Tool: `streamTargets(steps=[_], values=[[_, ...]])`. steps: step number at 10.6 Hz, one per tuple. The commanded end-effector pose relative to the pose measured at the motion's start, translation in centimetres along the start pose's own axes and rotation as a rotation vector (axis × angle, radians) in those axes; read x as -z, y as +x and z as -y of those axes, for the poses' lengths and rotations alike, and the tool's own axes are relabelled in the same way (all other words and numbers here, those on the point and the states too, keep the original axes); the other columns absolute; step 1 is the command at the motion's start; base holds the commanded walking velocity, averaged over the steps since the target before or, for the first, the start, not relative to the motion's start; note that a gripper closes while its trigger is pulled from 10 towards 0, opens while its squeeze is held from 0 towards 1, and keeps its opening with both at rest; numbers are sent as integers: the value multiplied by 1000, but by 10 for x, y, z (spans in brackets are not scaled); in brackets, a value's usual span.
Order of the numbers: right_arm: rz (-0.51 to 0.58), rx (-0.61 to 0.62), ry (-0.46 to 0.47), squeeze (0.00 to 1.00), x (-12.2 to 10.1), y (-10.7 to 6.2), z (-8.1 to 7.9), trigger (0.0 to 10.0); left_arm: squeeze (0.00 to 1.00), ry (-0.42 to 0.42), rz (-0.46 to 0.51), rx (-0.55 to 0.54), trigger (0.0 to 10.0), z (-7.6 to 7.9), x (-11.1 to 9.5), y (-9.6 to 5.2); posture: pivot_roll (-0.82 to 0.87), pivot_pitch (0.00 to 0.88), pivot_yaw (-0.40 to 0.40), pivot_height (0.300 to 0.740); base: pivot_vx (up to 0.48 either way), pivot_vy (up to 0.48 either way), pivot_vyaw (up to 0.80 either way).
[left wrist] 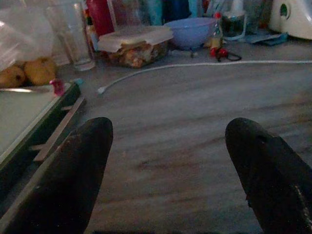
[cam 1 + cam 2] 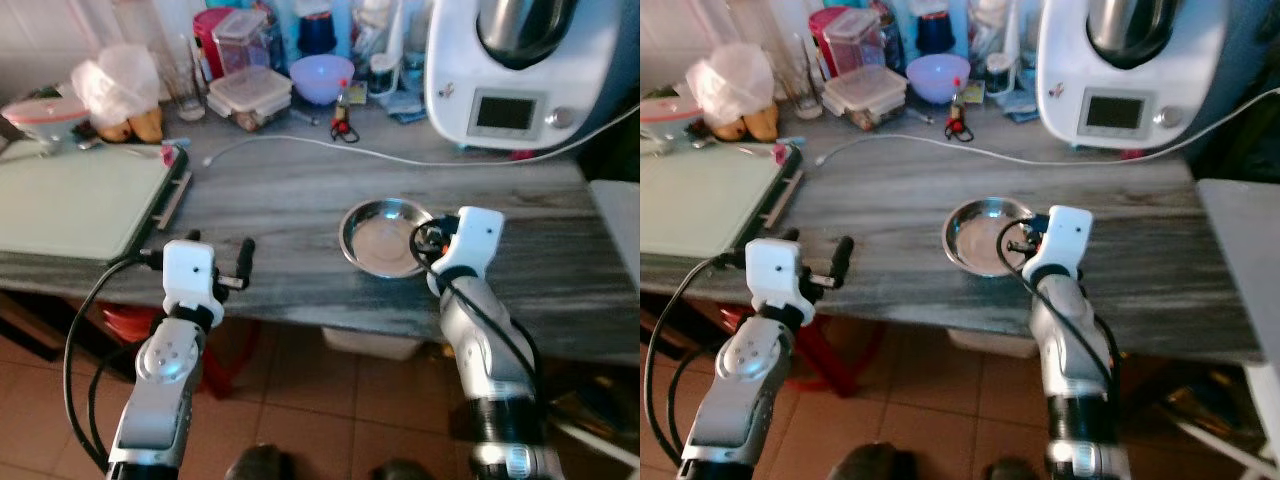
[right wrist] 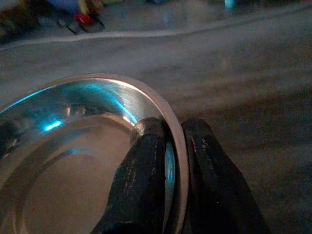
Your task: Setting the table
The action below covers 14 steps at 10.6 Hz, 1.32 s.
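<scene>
On grey counter (image 2: pixel 300 190), right tool (image 3: pixel 170 134) pinching steel plate (image 2: pixel 385 236) rim, left tool (image 1: pixel 168 146) spread wide, holding nothing.

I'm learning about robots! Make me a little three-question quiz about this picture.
1. True or false: the right tool pinches the rim of the steel plate.
2. What runs across the counter behind the plate?
A. a white cable
B. a green rope
C. a wooden ruler
3. Fill in: the left tool hangs over the counter edge with its fingers ____ and nothing between them.

Key:
1. True, one finger inside the rim, one outside.
2. A, the white cable.
3. Open.
</scene>
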State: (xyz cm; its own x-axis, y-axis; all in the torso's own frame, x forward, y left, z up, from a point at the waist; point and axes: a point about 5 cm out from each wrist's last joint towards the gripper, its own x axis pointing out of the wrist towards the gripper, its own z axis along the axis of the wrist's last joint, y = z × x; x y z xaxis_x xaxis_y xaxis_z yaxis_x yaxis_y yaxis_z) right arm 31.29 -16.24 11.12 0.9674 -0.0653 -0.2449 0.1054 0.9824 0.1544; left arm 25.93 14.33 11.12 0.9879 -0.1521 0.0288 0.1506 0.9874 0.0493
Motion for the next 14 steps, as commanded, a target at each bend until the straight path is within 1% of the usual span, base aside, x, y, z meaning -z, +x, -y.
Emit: streamTargets(steps=[1, 3, 4, 5, 7, 8, 10, 11, 12, 13, 14], values=[[-51, 4, 23, 0, 4, 4, 0, 10000, 0, 4, -10, 11, 10000, 2, 1, -3, -30, 62, 60, 740, 0, 0, 0], [-110, -11, 5, 0, 8, 9, -7, 10000, 0, 11, -4, 12, 10000, 0, -2, -2, -19, 60, 61, 740, 0, 0, 0], [-106, -13, 3, 671, 7, 10, -7, 10000, 0, 14, -5, 8, 10000, -2, -2, -3, -19, 59, 60, 740, 0, 0, 0], [-112, -15, 25, 1000, 7, 12, -6, 10000, 0, 14, -10, 10, 10000, 0, 0, -4, -21, 56, 62, 740, 0, 0, 0], [-103, -17, 39, 1000, 4, 14, -6, 10000, 0, 12, -11, 11, 10000, 2, -1, -2, -22, 53, 62, 740, 0, 0, 0], [-91, -28, 42, 1000, 1, 15, -8, 10000, 0, -1, -29, -10, 10000, -1, 1, -1, -22, 52, 59, 740, 0, 0, 0], [-33, -53, 51, 1000, -8, 10, -8, 10000, 0, -3, -40, -32, 10000, -2, 3, -2, -23, 52, 56, 740, 0, 0, 0], [3, -73, 48, 1000, -12, 2, -5, 10000, 0, -5, -53, -50, 10000, -3, 5, -3, -28, 52, 51, 740, 0, 0, 0], [40, -95, 27, 1000, -13, -13, 0, 10000, 0, -10, -64, -59, 10000, -3, 7, -4, -39, 55, 50, 740, 0, 0, 0], [64, -96, 14, 1000, -14, -20, 2, 10000, 0, -12, -65, -59, 10000, -3, 7, -5, -41, 56, 50, 740, 0, 0, 0], [132, -106, -23, 1000, -20, -30, 3, 10000, 0, -13, -65, -59, 10000, -3, 7, -5, -48, 57, 50, 740, 0, 0, 0]])
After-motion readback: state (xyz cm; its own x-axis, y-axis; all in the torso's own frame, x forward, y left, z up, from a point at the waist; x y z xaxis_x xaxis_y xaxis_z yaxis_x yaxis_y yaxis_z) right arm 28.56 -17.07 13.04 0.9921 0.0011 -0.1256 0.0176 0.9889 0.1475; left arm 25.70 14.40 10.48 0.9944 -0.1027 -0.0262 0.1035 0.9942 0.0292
